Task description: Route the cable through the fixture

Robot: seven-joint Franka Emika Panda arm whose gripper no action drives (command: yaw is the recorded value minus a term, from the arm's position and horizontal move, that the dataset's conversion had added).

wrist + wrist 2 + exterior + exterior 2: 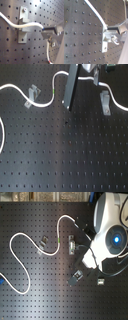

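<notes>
Two wrist views show the gripper (44, 29) closed on the cable (25, 25); only one finger (51, 29) is plain, the other lost at the frame edge. In the first wrist view the cable crosses a grey clip (23, 24) bolted to the board (32, 50), then drops past the finger; a red band (49, 61) is half cut off at the frame edge. Farther off, in the second exterior view, the arm (110, 237) covers the grasp. The cable snakes from there past a green band (59, 240) and another clip (44, 242) toward the second exterior view's left. In the first exterior view, the gripper is cropped at the top.
</notes>
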